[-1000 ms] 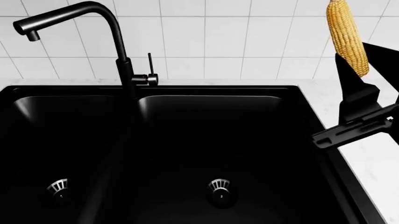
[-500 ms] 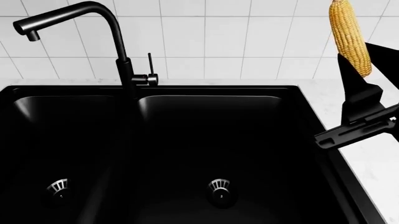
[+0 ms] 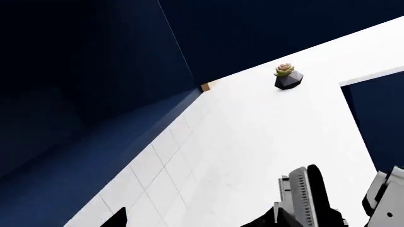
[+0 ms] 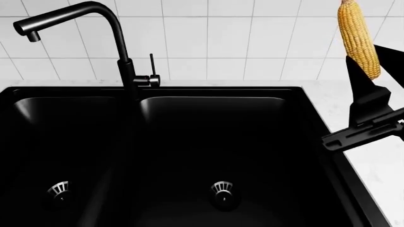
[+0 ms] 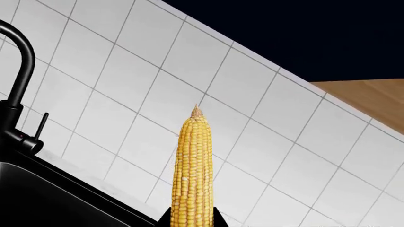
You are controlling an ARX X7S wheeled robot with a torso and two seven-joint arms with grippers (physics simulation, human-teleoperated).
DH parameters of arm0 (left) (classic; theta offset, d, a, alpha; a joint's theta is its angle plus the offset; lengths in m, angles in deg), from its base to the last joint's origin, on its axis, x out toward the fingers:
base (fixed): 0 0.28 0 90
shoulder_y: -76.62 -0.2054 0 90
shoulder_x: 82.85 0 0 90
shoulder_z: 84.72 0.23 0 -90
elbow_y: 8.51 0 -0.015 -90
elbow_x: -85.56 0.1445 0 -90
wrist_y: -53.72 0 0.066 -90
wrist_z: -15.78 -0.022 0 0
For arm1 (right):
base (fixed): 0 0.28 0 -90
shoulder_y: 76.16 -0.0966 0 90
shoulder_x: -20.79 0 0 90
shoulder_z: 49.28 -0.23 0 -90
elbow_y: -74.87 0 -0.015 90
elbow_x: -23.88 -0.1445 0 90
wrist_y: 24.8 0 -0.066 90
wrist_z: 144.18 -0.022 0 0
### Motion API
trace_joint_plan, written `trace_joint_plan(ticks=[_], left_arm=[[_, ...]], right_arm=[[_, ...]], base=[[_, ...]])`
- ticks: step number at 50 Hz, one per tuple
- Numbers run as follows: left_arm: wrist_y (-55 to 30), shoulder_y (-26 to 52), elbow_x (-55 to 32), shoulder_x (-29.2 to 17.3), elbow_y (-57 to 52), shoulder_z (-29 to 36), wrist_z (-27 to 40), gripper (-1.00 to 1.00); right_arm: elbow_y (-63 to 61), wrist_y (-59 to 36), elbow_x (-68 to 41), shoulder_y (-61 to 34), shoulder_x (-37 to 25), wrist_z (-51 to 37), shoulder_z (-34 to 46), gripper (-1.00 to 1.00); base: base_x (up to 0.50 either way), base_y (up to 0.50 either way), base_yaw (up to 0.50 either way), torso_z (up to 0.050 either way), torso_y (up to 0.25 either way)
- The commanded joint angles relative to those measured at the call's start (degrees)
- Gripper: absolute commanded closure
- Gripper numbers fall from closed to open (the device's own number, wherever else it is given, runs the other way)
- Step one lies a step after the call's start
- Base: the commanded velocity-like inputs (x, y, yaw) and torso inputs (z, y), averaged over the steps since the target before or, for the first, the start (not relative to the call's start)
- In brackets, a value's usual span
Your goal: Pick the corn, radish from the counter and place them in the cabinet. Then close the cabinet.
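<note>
One corn (image 4: 358,39) cob, yellow-orange kernel rows, tapered tip up.

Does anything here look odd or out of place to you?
Only the corn: it stands nearly upright in mid-air, tip up, gripped at its lower end by the right tool beside the black sink. Nothing looks spilled or broken.

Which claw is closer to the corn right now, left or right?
Right. The right claw grips the corn by its lower end, cob pointing up beside the sink. The left claw sits elsewhere, over white surface near a potted succulent.
</note>
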Motion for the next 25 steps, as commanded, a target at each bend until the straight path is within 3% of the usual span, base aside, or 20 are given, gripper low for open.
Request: trace_joint_plan(ticks=[1, 12, 25], left_arm=[[1.1, -2.4, -8.8, -2.7, 1.2, 7.9, 5.7, -1.0], [8.6, -8.1, -6.1, -6.1, 3.1, 9.8, 18.1, -1.0], [14.7, -20.9, -19.1, -11.0, -11.1, 6.6, 33.3, -1.0]], right_arm=[[-0.2, 0.4, 1.2, 1.1, -1.1, 0.4, -1.1, 1.0], [0.0, 0.4, 2.0, 2.2, -3.0, 0.8, -2.1, 1.0], [-1.0, 1.9, 3.9, 4.0, -3.3, 1.4, -3.4, 1.0]], base=[[0.0, 0.0, 0.0, 0.0, 0.0], [0.0, 0.0, 0.0, 0.0, 0.001], [0.0, 0.0, 0.0, 0.0, 0.0]])
